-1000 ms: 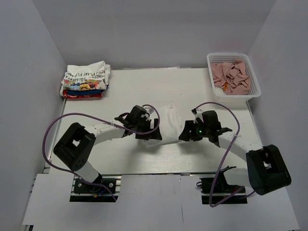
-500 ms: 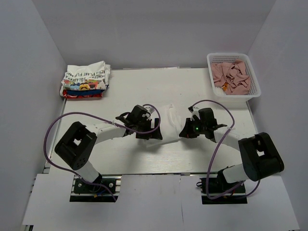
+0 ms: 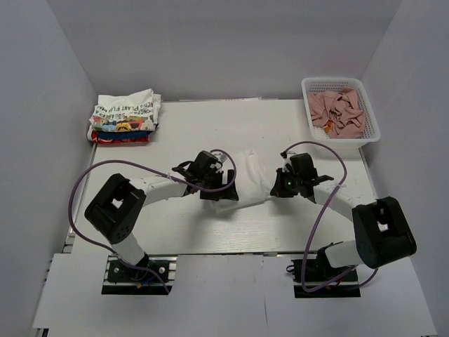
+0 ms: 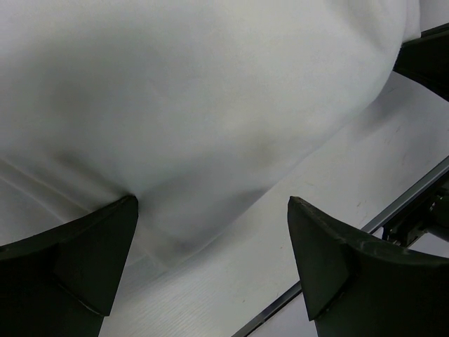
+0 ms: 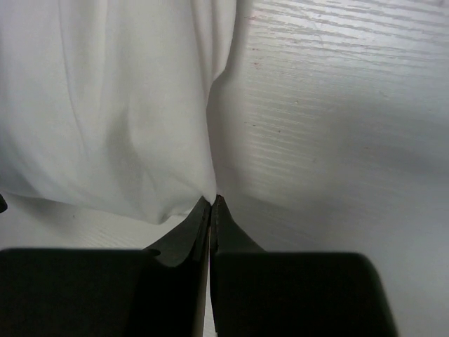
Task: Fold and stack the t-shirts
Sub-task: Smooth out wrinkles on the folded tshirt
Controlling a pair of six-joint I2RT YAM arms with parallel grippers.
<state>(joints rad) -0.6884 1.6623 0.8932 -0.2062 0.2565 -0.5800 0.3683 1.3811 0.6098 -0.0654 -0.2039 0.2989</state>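
A plain white t-shirt [image 3: 249, 175] lies bunched in the middle of the table between my two grippers. My right gripper [image 3: 278, 187] is at its right edge, shut with the tips pinching the hem of the white t-shirt [image 5: 105, 105]; the right gripper [image 5: 211, 202] tips meet where the fabric ends. My left gripper [image 3: 222, 192] stands open at the shirt's left side. In the left wrist view the left gripper [image 4: 210, 260] spans the shirt's edge, and its left finger [image 4: 77, 260] touches the white t-shirt [image 4: 210, 91]. Folded t-shirts [image 3: 125, 116] are stacked at the back left.
A white mesh basket [image 3: 370, 116] of pinkish-brown cloths [image 3: 338, 109] stands at the back right. The table [image 3: 210, 126] is white wood grain, with its metal front edge [image 4: 393, 210] close behind my left gripper. Purple cables loop over both arms.
My right gripper has shut on the shirt's right edge and shifted slightly up the table. The shirt has shifted slightly right. The left gripper stays open and has edged right.
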